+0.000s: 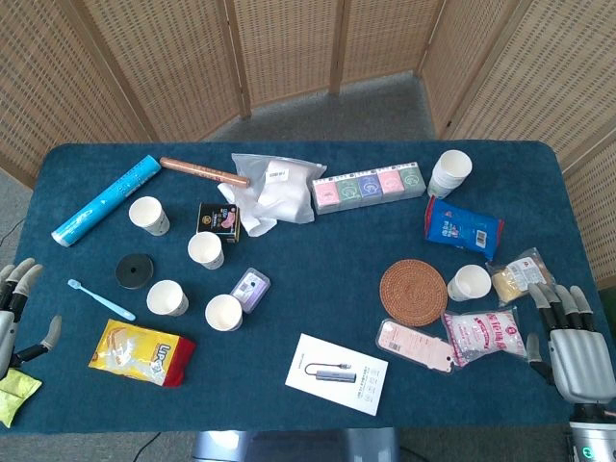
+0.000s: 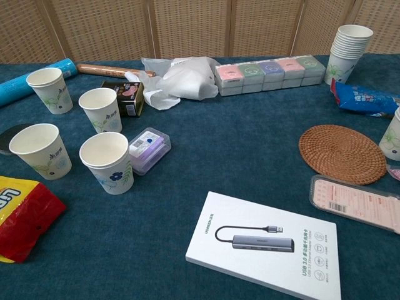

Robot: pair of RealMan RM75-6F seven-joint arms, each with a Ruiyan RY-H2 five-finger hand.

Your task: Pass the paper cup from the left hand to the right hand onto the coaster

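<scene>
My left hand [image 1: 17,303] is hovering well above the left edge of the blue worktop [image 1: 327,250], fingers spread apart and holding nothing. My right hand [image 1: 570,337] is hovering well above the right edge, near the front corner, fingers likewise extended and apart, gripping nothing. Neither hand is showing in the chest view.

Four paper cups are standing upright and apart from one another on the left half of the worktop: one [image 1: 149,216] beside the blue tube [image 1: 106,199], one [image 1: 205,249] in front of the small dark box [image 1: 219,220], one [image 1: 167,297] near the black round lid [image 1: 134,270], and one [image 1: 223,312] just beside the small purple case [image 1: 250,289]. Another cup [image 1: 470,282] is standing just right of the woven coaster [image 1: 413,292], which is lying bare on the right half. A stack of cups [image 1: 449,173] is standing at the far right, behind the blue packet [image 1: 461,227]. A white product box [image 1: 338,373] is lying near the front edge.
</scene>
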